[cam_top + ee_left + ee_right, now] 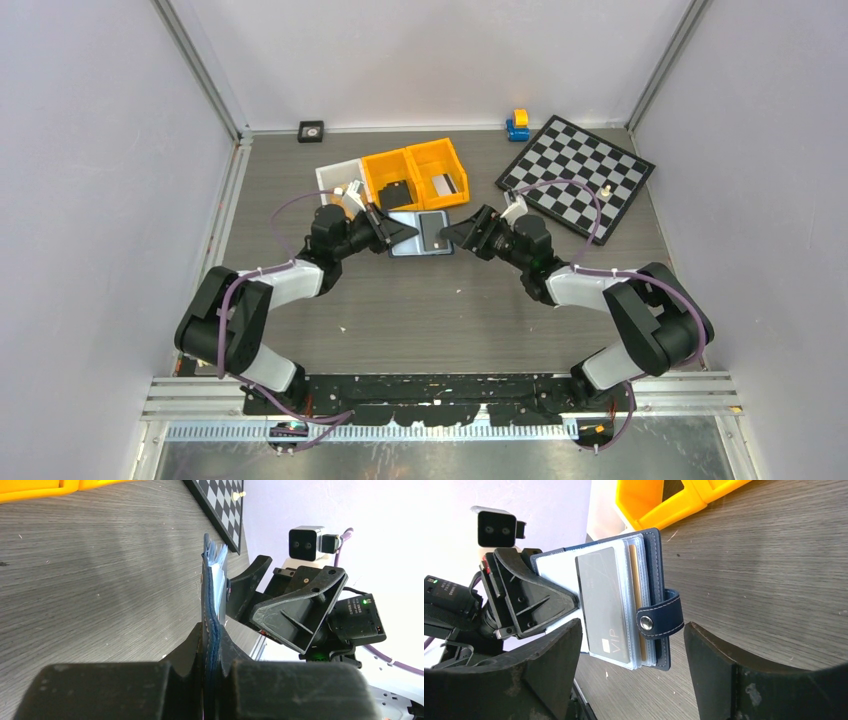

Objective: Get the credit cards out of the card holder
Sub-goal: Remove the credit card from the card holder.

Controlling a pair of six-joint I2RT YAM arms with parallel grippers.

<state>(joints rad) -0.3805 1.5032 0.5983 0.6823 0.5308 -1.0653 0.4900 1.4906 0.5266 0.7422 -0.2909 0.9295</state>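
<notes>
Left gripper (210, 642) clamps the card holder (655, 565), centre frame; the wide-open right gripper (633, 632) should pinch only the grey card (601, 600), edge-on.

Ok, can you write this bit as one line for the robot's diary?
left fingers: shut on card holder | right fingers: open, facing holder | grey card: in front sleeve

Lab robot cell: white walls (430, 60), aluminium framing (204, 75)

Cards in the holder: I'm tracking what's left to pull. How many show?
2. A grey card on top, a gold card edge just behind it. Others may be hidden in the holder.
</notes>
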